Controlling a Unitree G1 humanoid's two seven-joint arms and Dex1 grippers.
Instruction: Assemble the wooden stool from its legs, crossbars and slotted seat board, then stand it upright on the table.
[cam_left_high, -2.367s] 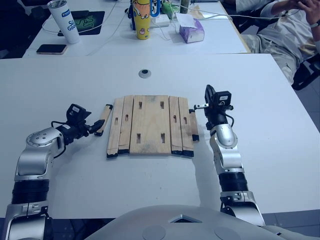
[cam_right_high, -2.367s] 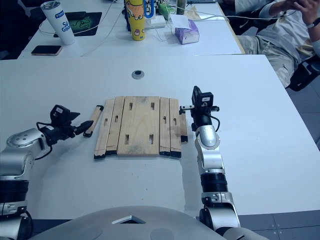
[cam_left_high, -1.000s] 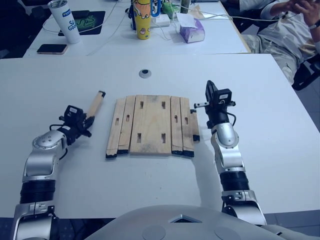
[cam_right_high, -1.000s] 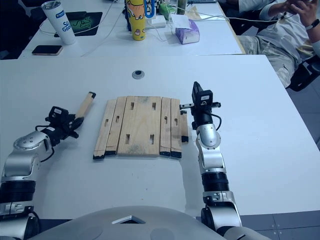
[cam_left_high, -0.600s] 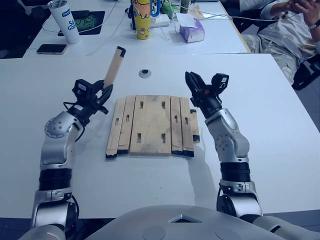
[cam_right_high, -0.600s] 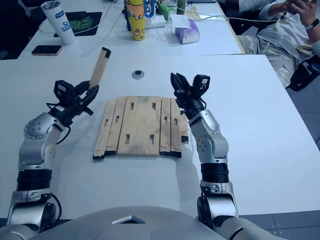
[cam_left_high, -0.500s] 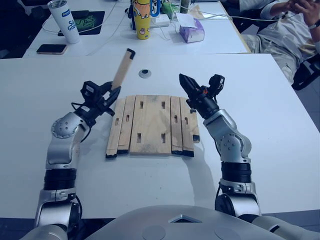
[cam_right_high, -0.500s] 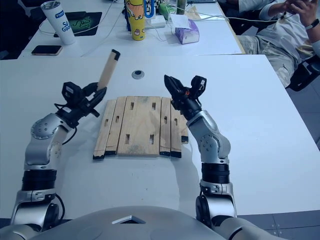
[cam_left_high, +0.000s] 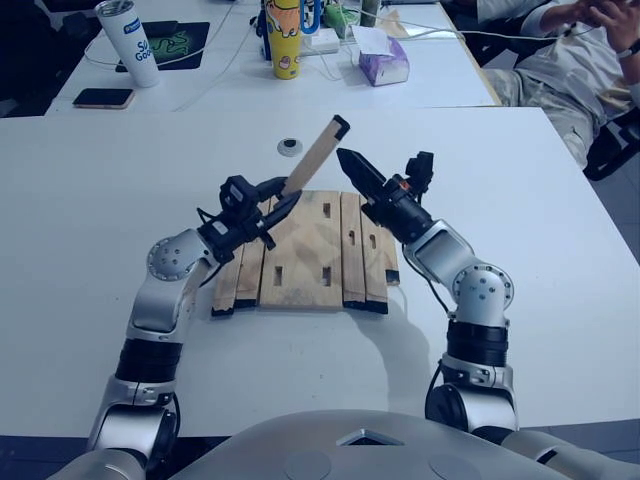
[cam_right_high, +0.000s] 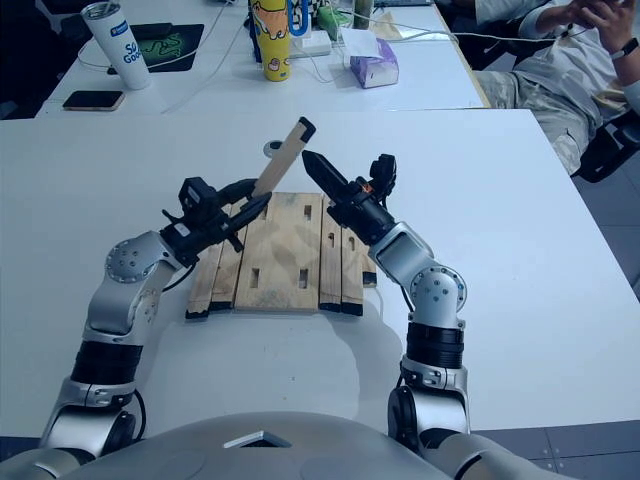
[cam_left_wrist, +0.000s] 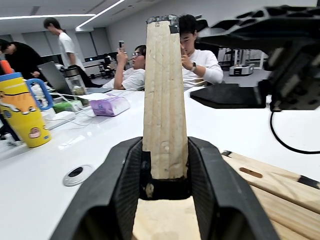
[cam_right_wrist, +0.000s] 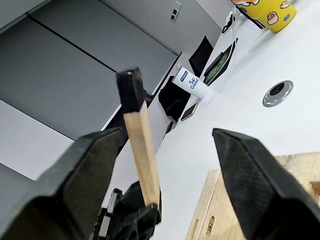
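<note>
Crossbar handover step. Left gripper (cam_left_high: 270, 207) clamps crossbar (cam_left_high: 315, 155), tilted above board (cam_left_high: 305, 285). Right gripper (cam_left_high: 348, 160) spread wide at crossbar's tip, seemingly not touching. Next: close right gripper on crossbar, release left.

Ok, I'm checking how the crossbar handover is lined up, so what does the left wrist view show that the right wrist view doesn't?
Left wrist view: the left gripper shut on the crossbar at its lower end, seen close up, plus a tissue box. Right wrist view: the right gripper open, the crossbar seen between its fingers, plus a white tumbler. Both: the crossbar with its dark tip, the yellow mug, the round table hole and the slotted seat board.
</note>
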